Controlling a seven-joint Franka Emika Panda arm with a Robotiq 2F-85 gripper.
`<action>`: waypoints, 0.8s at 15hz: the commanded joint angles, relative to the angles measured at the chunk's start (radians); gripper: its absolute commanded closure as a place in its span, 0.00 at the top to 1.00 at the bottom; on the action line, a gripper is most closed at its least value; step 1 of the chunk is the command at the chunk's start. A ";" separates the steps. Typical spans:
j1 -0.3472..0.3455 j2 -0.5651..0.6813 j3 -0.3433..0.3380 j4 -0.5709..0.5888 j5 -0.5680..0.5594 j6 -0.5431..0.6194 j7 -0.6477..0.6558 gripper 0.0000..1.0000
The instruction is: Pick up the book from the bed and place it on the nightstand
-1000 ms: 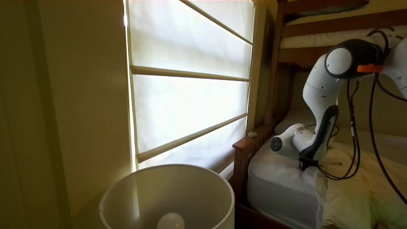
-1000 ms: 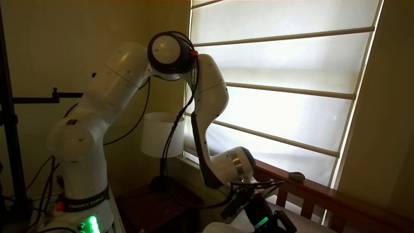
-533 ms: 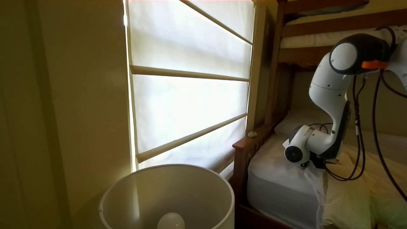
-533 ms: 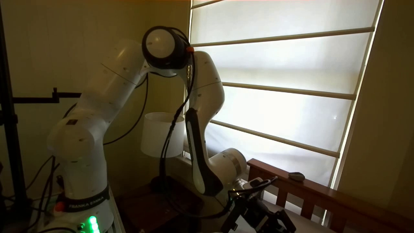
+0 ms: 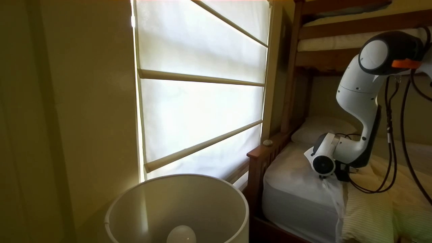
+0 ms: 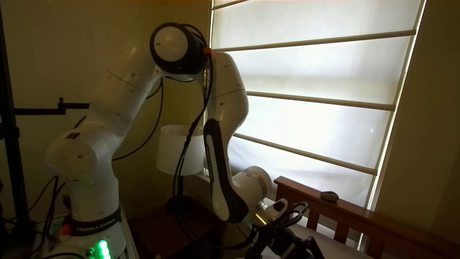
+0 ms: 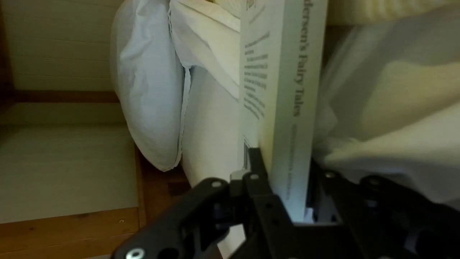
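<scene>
Fingers (image 7: 267, 207) of the gripper (image 7: 285, 163) are pinching the book (image 7: 294, 108) across its thickness, near one end. One finger lies along the cover that carries printed lines; the other sits at the opposite edge of the spine, partly lost in shadow. The spine faces the wrist camera and reads in part "dersen's Fairy Tales"; smaller lettering below is too blurred to read. The far end of the book runs out of the wrist view, and whether it rests on the bedding (image 7: 406, 108) or is lifted cannot be established. That bedding, rumpled, white and cream, lies just beside the spine. On the printed cover's side are the pale mattress (image 7: 212, 126) and, further off, a white pillow (image 7: 151, 90). Location of the book: at the bed (image 5: 300, 199), in the grip. In an exterior view the gripper is low over the bed, largely concealed by the white wrist (image 5: 324, 155). The arm (image 6: 230, 79) arches up from its base (image 6: 95, 212), where green lights are lit, then bends down to the bed, cables hanging alongside. A small rounded object (image 6: 329, 196) sits on the brown top rail (image 6: 381, 220) of the bed end. The nightstand (image 6: 154, 228), dark red-brown, stands well apart from the book and bears a lamp (image 6: 169, 151) with a white shade. An upper bunk (image 5: 330, 44) shows above the bed, and in both exterior views a pale window blind (image 5: 202, 104) is lit from behind
</scene>
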 commanded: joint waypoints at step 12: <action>-0.225 -0.527 -0.082 -0.175 -0.260 0.775 0.169 0.06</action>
